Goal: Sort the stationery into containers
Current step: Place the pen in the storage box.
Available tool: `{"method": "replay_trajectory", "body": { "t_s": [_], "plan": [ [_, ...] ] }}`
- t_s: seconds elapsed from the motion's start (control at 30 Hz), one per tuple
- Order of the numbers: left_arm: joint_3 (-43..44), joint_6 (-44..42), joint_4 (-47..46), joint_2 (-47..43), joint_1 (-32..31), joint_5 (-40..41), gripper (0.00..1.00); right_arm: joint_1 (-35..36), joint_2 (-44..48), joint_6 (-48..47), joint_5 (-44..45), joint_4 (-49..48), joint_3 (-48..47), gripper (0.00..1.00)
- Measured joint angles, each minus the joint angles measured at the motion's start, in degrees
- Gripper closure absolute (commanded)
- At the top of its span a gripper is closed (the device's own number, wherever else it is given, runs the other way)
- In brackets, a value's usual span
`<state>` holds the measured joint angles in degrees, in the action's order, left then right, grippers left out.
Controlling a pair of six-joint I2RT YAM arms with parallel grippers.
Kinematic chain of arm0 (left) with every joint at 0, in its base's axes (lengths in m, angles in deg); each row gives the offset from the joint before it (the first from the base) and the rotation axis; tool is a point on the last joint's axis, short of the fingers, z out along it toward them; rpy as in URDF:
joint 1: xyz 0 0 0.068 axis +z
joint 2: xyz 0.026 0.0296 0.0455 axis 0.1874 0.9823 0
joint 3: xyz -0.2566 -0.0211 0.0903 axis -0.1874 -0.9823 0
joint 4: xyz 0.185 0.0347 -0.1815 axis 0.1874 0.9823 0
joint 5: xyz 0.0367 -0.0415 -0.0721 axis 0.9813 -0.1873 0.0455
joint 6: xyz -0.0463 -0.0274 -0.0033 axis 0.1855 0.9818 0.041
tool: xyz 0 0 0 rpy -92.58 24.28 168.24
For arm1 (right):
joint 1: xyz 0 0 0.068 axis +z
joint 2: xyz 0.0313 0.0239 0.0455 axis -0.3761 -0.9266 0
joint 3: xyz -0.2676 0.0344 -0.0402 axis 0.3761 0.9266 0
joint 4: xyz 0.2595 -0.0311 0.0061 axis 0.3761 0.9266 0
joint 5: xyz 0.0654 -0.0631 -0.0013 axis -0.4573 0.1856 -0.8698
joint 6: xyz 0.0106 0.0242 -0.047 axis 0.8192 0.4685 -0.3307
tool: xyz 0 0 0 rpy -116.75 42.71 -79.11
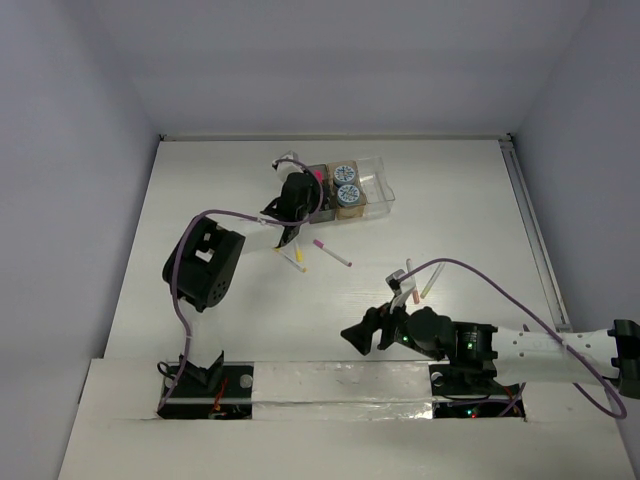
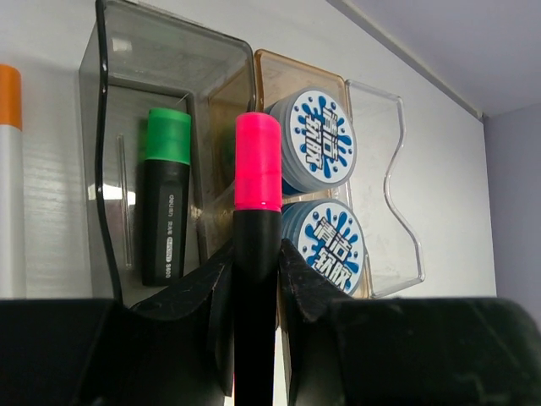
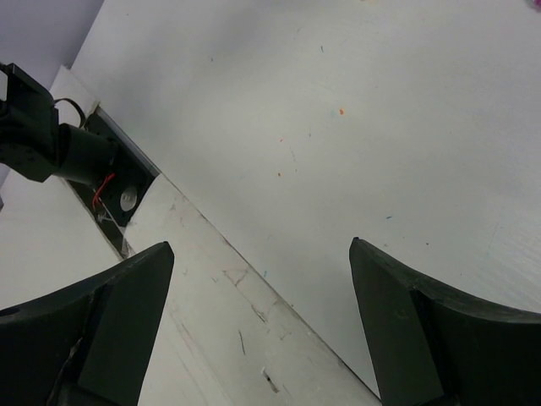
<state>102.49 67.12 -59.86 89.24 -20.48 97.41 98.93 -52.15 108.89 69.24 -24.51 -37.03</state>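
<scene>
the step in hand is the drop-off of one marker. the left gripper (image 2: 256,275) is clamped on a black marker with a pink cap (image 2: 257,194), gripping the dark barrel with the cap sticking out past the fingertips. the marker's long axis runs straight along the gripper's reach, cap end leading toward the row of bins, black end back between the jaws. in the left wrist view the cap lines up with the wall shared by the grey bin (image 2: 110,169) and the amber bin (image 2: 279,72) — over neither one cleanly.

the grey bin holds a black marker with a green cap (image 2: 165,203), and the amber bin holds two round tubs (image 2: 321,139). so the next move likely calls for a shift toward the grey bin, getting the cap over its rim, then letting go.

the right gripper (image 3: 262,288) hangs with jaws spread wide and nothing between them, low over the table (image 3: 380,127) near the front edge — well apart from the bins.
</scene>
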Motion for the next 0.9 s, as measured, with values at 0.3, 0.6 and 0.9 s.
{"method": "replay_trajectory", "body": {
  "t_s": [0.3, 0.6, 0.9],
  "plan": [
    [1.14, 0.22, 0.02, 0.59, 0.28, 0.07, 0.64, -0.02, 0.02, -0.02, -0.15, 0.46, 0.0, 0.1],
    [2.08, 0.24, 0.15, 0.81, 0.31, 0.2, 0.51, -0.02, -0.02, -0.22, -0.17, 0.48, 0.0, 0.11],
    [-5.05, -2.56, -2.21, -7.08, 0.22, 0.66, 0.46, -0.92, -0.61, -1.88, 0.13, 0.55, -0.17, 0.68]
  ]
}}
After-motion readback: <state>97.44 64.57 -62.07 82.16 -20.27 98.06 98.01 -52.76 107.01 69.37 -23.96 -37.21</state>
